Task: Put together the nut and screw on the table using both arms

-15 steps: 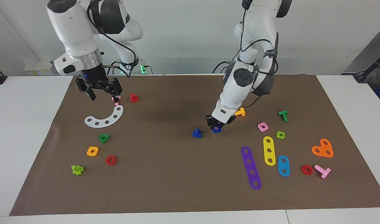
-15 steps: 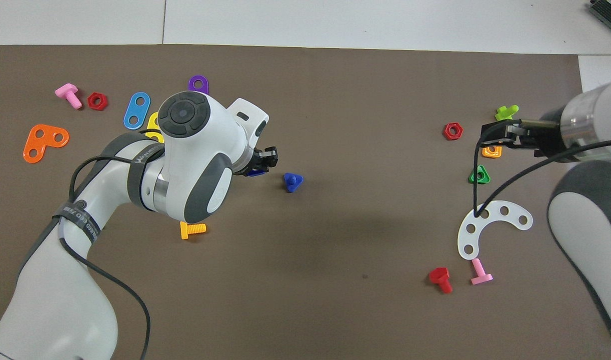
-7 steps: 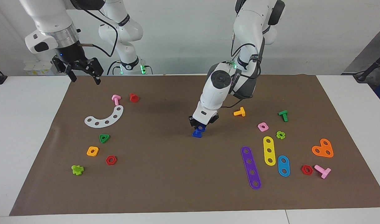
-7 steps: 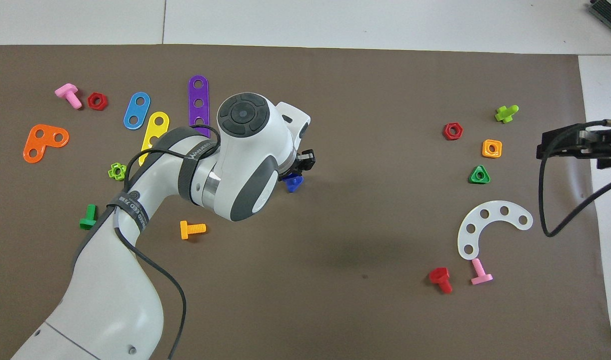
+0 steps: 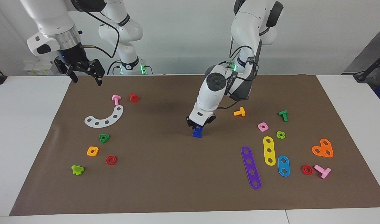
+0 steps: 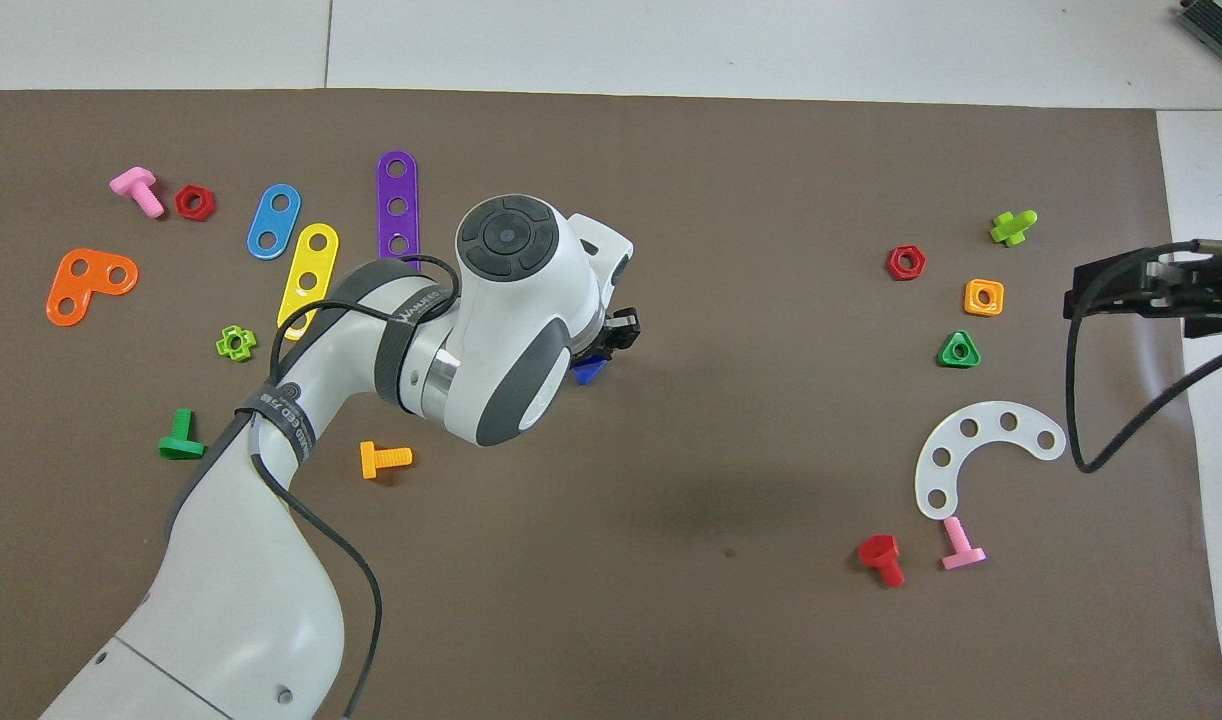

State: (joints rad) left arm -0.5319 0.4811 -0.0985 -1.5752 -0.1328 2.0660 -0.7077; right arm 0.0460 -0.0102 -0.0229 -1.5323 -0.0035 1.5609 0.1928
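The dark-blue screw [image 5: 196,134] stands on the brown mat [image 5: 165,174] of the table near its middle, shaft up; a corner of it shows in the overhead view [image 6: 589,372]. My left gripper [image 5: 198,125] is right over it, shut on the dark-blue nut [image 5: 198,128], which sits at the top of the screw's shaft. From overhead the left arm hides the nut, but the left gripper [image 6: 619,332] shows. My right gripper [image 5: 85,75] is open and empty, raised over the mat at the right arm's end [image 6: 1121,296].
An orange bolt [image 5: 239,112] and a pink square nut [image 5: 263,126] lie toward the left arm's end. Purple [image 5: 251,168], yellow and blue strips lie farther out. A white arc [image 5: 104,117], a pink bolt [image 5: 116,99] and a red bolt [image 5: 134,97] lie at the right arm's end.
My left gripper carried the dark-blue nut sideways along the mat to just above the screw. My right gripper rose higher over the mat, toward its edge.
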